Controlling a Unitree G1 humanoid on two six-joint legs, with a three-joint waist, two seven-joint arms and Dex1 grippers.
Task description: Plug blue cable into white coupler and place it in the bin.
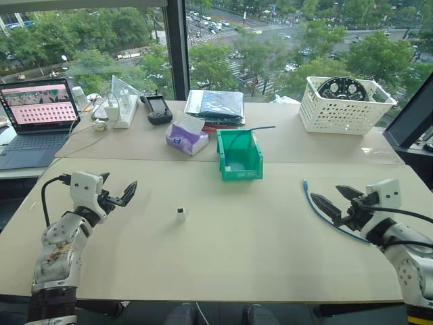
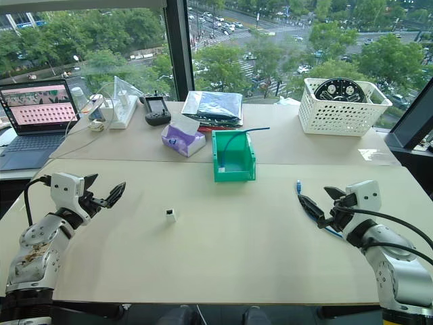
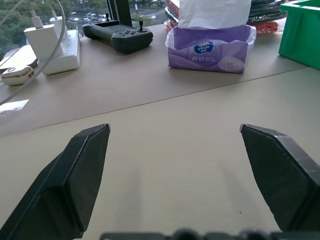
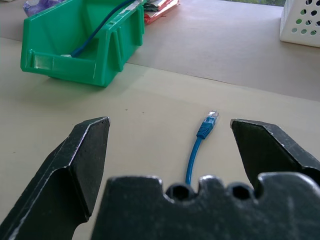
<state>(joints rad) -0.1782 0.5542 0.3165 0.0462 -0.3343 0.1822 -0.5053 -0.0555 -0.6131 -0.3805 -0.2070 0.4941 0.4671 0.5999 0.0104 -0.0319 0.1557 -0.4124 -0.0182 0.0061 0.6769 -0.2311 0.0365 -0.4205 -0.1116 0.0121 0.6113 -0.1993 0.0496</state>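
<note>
From where I sit, the job looks like it has not really started yet. On the left, my left gripper [image 1: 116, 195] hangs just over the table [image 1: 237, 257] with its two black fingers spread wide apart, and there is nothing between them. A bit to the right of it, out in the open middle of the table, sits the white coupler [image 1: 181, 213]. It is a tiny white block, all alone, and nothing is plugged into it. Farther away, past the middle, is the bin [image 1: 239, 157], bright green, with its low front lip facing me. A thin darker blue-green cable [image 1: 249, 130] already hangs over its far rim and runs down inside, but I think that is not the one I need. To the right, the blue cable [image 1: 312, 201] lies flat on the table, with its little plug end pointing away from me toward the far side. My right gripper [image 1: 335, 198] hangs right over the near part of that cable, its fingers also wide apart and not holding anything. So nothing is picked up, nothing is plugged in, and the right things are not in the bin. I still have to grab the cable, grab the coupler, push them together, and drop them in the bin.
</note>
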